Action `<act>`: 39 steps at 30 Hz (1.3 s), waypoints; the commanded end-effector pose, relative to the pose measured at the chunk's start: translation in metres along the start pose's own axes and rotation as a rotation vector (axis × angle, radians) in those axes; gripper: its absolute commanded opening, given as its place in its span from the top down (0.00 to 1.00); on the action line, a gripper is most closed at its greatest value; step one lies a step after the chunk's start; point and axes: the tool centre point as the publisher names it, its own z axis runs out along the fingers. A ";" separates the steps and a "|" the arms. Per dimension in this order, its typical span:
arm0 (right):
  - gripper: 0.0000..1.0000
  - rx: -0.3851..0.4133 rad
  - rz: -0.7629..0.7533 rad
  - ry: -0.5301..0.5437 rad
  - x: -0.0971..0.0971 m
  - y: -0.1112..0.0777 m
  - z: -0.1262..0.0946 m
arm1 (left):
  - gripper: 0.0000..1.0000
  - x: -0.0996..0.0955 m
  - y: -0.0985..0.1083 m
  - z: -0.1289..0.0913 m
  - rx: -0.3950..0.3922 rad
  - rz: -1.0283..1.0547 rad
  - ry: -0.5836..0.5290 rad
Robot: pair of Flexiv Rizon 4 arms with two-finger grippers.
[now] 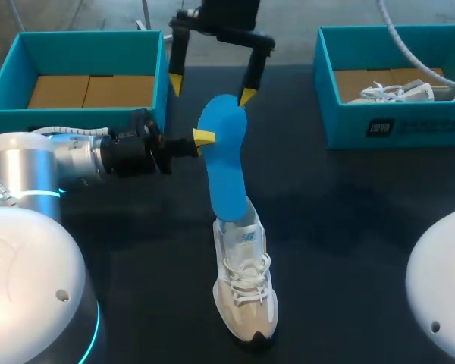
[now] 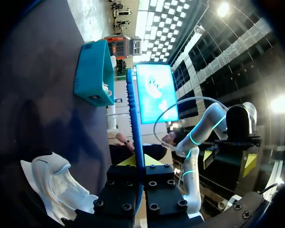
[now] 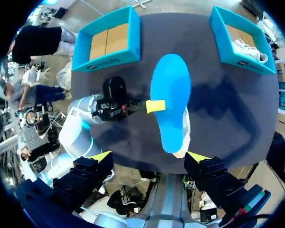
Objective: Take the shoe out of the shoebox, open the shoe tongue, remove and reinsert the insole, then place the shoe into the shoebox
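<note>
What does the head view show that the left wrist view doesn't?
Only the head view shows the empty box and the insole's wide blue face. Only the left wrist view shows the insole as a thin edge pinched between the left fingers. Both show the shoe, the second box and the right fingers, open.

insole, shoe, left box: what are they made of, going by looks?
The insole is probably foam: blue, matte, thin, and bending slightly where it is held. The shoe has a pale fabric or mesh upper, white laces and a dark sole edge; the exact textile is unclear. The left box looks like cardboard: matte teal walls, brown board floor.
</note>
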 end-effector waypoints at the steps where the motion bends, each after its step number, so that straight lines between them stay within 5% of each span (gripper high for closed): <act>1: 0.00 -0.006 -0.007 0.009 0.006 -0.001 0.004 | 1.00 0.001 0.000 0.000 0.001 -0.001 -0.003; 17: 0.00 -0.151 -0.237 0.724 -0.041 -0.009 -0.002 | 1.00 0.001 0.000 0.000 0.001 -0.001 -0.003; 39: 0.00 -0.259 -0.212 1.044 -0.072 0.012 0.002 | 1.00 0.001 0.000 0.000 0.001 -0.001 -0.003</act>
